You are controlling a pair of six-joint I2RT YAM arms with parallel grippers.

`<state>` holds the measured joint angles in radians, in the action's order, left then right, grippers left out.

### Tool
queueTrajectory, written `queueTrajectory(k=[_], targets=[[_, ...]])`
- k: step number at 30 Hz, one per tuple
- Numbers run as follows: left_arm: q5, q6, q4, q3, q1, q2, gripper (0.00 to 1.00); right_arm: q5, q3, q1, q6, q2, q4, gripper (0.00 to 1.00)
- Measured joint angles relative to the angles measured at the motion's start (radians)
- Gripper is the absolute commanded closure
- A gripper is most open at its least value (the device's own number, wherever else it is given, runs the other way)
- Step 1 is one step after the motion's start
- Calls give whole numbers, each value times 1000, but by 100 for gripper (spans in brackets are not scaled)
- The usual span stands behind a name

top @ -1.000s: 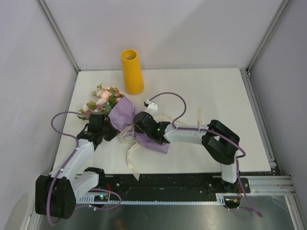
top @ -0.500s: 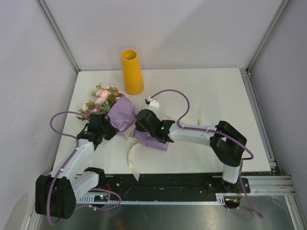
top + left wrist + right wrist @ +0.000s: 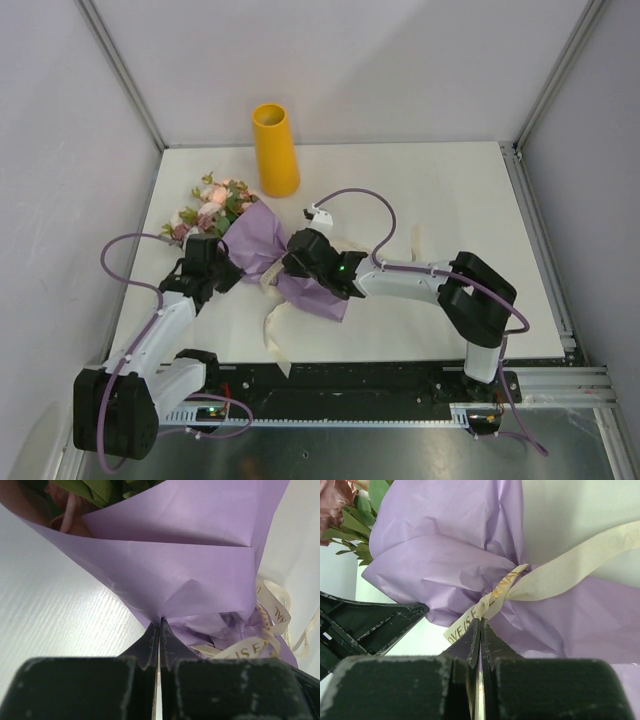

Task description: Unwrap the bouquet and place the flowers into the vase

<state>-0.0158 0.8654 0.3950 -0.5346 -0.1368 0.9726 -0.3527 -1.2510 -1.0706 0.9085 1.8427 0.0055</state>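
From above, shows the bouquet [image 3: 258,248] lying wrapped on the white table [image 3: 450,200], blooms toward the yellow vase [image 3: 275,150] standing near. From the left wrist, finds the left gripper [image 3: 159,626] pinched shut on the lilac paper [image 3: 190,580]. From the right wrist, catches the right gripper [image 3: 479,626] clamped on the cream ribbon [image 3: 560,572] beside the knot.

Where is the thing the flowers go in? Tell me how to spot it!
Look at the white table and go to its far edge. There, just beyond the bundle of pink and peach roses in lilac paper, stands a tall yellow-orange cylinder vase. It is the only yellow thing, and it stands upright while the bundle lies flat.
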Motion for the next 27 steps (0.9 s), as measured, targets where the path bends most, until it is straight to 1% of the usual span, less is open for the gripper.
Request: queueTrajectory(k=[9,18,21,27], targets=[[-41,1,0,3,0,6,100,15,69,8,-31,-114,16,100],[-62,1,0,15,0,2,100,47,123,11,-31,-150,38,100],[-66,0,3,16,0,2,100,43,133,17,-35,-199,28,100],[-90,0,12,16,0,7,100,16,153,49,-39,-348,39,100]])
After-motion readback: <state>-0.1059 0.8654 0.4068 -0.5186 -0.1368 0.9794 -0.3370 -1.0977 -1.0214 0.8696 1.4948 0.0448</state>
